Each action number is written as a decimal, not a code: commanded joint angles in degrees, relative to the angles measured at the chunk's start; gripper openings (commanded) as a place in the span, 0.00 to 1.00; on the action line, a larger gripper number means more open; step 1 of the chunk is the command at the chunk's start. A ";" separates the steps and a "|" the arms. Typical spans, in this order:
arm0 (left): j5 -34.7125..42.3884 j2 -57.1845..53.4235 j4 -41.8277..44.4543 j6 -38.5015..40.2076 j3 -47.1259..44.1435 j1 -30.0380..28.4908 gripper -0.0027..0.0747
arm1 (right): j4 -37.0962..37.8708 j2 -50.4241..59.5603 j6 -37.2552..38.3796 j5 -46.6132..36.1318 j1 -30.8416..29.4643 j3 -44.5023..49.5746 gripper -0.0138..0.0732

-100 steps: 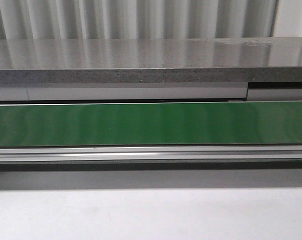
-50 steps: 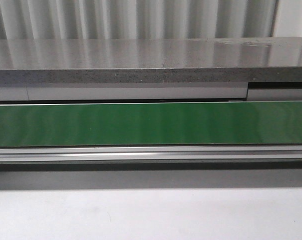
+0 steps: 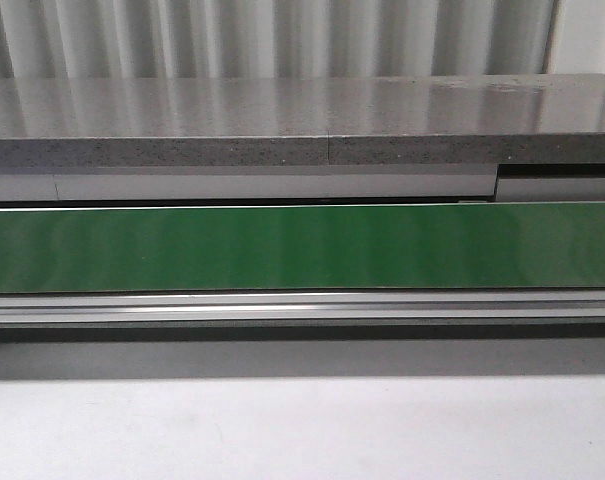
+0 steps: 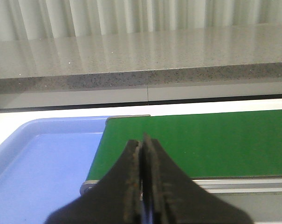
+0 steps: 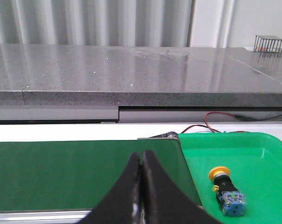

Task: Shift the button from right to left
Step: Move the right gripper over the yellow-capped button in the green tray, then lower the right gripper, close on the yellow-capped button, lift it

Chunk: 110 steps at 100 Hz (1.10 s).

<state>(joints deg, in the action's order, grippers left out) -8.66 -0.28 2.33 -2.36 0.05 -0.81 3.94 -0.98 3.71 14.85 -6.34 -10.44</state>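
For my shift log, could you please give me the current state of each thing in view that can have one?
left hand: shut, holding nothing, above the belt end.
right hand: shut, holding nothing.
button: lying on its side in the green tray, not yet picked up.
blue tray: nothing in the part shown.
green belt: nothing on it.

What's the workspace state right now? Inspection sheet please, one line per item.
Surface: green belt bare across the front view; white table in front.
Job's things: button lies on its side in the green tray, past the belt's right end.
Clutter: blue tray at the belt's left end, nothing seen in it.
Grippers: left gripper shut, holding nothing; right gripper shut, holding nothing.
Cables: red and black wires behind the green tray.
Surroundings: grey stone counter, corrugated wall, wire basket far back.
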 commanded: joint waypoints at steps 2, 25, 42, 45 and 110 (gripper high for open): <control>4.75 -2.06 -0.10 0.15 -1.31 0.59 0.01 | 0.53 -4.32 -0.16 1.94 -0.31 -6.87 0.08; 4.75 -2.06 -0.10 0.15 -1.31 0.59 0.01 | 0.53 -17.21 -0.16 9.19 -0.31 -17.54 0.08; 4.75 -2.06 -0.10 0.15 -1.31 0.59 0.01 | 0.53 -27.80 -0.16 8.56 -0.31 -22.46 0.08; 4.75 -2.06 -0.10 0.15 -1.31 0.59 0.01 | 0.53 -29.56 -0.16 8.13 -0.31 -23.31 0.08; 4.75 -2.06 -0.10 0.15 -1.31 0.59 0.01 | -0.01 -67.08 -0.04 22.71 -0.58 -43.81 0.92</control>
<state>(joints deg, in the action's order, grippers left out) -8.66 -0.28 2.33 -2.36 0.05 -0.81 3.62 -66.50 3.71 39.12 -6.34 -51.18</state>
